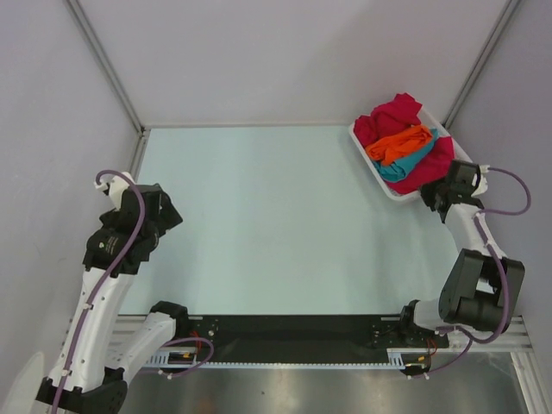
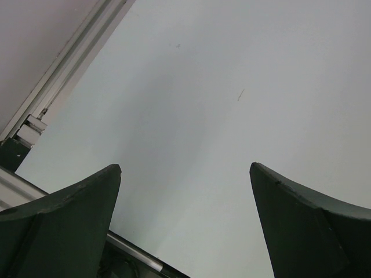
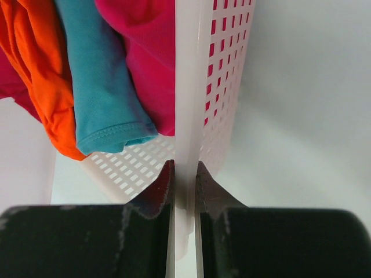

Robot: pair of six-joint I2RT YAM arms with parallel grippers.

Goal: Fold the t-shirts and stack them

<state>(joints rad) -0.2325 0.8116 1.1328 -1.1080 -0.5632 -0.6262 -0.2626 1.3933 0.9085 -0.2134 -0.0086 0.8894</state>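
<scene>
Right wrist view: the right claw (image 3: 185,174) is clamped on the basket (image 3: 223,87) wall at the far right corner of the counter (image 1: 276,224). This looks like the opening step, pulling the basket closer, and it calls for a steady drag without tipping. Inside, the red shirt (image 3: 145,52), orange shirt (image 3: 35,63) and teal shirt (image 3: 95,69) lie heaped and unfolded. The left claw (image 2: 185,174) is spread wide and empty, near the left edge.

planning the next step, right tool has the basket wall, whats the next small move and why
Probably drag the white slatted plastic basket slightly toward the table centre: the right tool is shut on its wall, the crimson, orange and teal cloth t-shirts lie bunched inside, and the open left tool hangs far from them.
</scene>
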